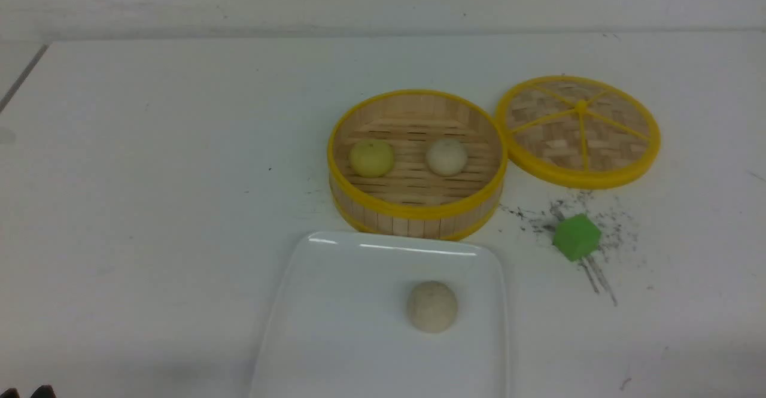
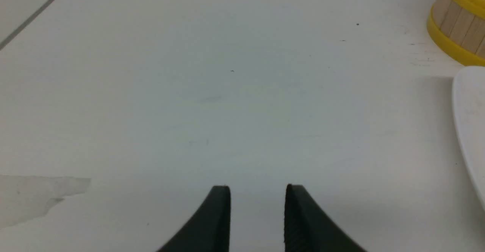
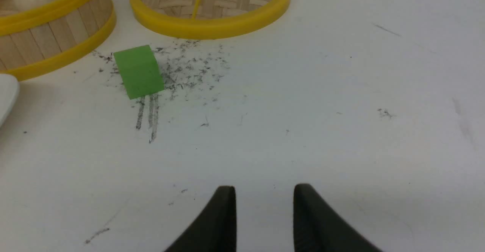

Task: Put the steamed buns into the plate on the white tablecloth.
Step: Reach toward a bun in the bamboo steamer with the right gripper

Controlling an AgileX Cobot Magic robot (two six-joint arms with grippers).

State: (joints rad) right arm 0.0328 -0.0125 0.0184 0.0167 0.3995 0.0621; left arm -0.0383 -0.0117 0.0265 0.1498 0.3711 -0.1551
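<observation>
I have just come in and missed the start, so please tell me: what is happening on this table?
A two-armed robot is emptying the bamboo steamer onto the plate. One beige bun lies on the plate. A yellow bun and an off-white bun sit in the open steamer, with its lid beside it. The left gripper and the right gripper are open and empty, over bare tablecloth.

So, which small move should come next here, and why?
Probably bring the right gripper toward the off-white bun in the steamer, on its side. Its fingers stand apart and empty; only the beige bun lies on the plate.
</observation>
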